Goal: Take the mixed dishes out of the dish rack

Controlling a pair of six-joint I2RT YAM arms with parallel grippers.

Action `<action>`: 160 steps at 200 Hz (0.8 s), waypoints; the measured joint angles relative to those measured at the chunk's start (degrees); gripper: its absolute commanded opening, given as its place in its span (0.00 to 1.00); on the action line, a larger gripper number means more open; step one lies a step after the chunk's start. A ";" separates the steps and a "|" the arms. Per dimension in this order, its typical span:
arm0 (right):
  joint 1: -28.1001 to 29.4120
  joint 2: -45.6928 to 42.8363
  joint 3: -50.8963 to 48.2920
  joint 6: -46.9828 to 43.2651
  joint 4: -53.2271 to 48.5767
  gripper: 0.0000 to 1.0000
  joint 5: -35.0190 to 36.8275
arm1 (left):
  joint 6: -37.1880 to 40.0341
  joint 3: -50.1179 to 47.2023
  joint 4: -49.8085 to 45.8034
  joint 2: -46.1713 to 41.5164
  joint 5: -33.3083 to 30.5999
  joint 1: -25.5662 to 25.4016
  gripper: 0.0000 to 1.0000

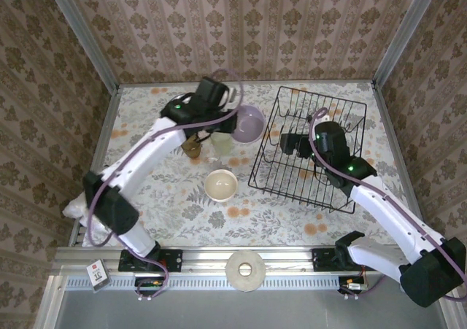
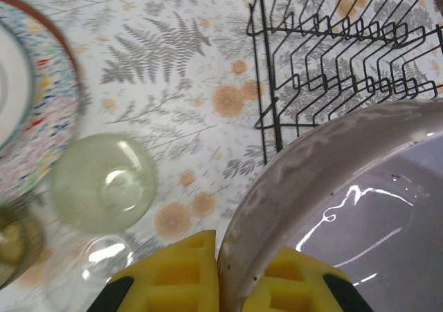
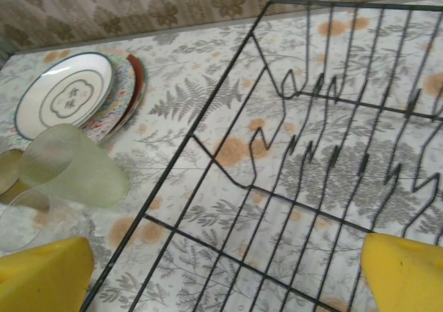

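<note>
My left gripper (image 2: 225, 279) is shut on the rim of the lilac bowl (image 2: 360, 187), one yellow pad inside and one outside. In the top view that bowl (image 1: 250, 122) sits just left of the black wire dish rack (image 1: 303, 187), with the left gripper (image 1: 232, 122) at its left edge. My right gripper (image 3: 225, 277) hangs open over the rack floor (image 3: 277, 187) with nothing between its fingers; from above it (image 1: 283, 144) is inside the rack. On the table lie stacked plates (image 3: 69, 94), a pale green tumbler (image 3: 73, 167), a clear glass (image 3: 34, 218), an amber cup (image 1: 192, 146) and a cream bowl (image 1: 221, 184).
A pale ring-shaped disc (image 1: 246, 271) lies on the front rail between the arm bases. A crumpled white plastic bag lies at the table's left edge. Patterned walls close in the back and both sides.
</note>
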 measured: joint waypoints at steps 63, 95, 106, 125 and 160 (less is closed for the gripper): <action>2.86 -2.60 -8.61 0.61 10.08 1.00 -9.33 | 0.57 -15.43 -9.81 -15.08 2.49 5.97 0.00; 5.27 -2.71 -10.25 0.61 13.81 1.00 -11.82 | 0.50 -20.83 -10.95 -13.97 5.31 5.99 0.00; 6.34 -2.71 -10.43 0.59 15.04 1.00 -12.11 | 0.46 -22.12 -10.88 -13.18 6.05 5.99 0.00; 8.50 -2.71 -10.58 0.20 16.90 1.00 -12.39 | 0.26 -24.24 -10.01 -12.04 6.95 5.99 0.00; 11.76 -2.05 -10.91 -0.98 19.17 1.00 -12.55 | -0.15 -27.50 -7.72 -9.77 7.67 5.99 0.00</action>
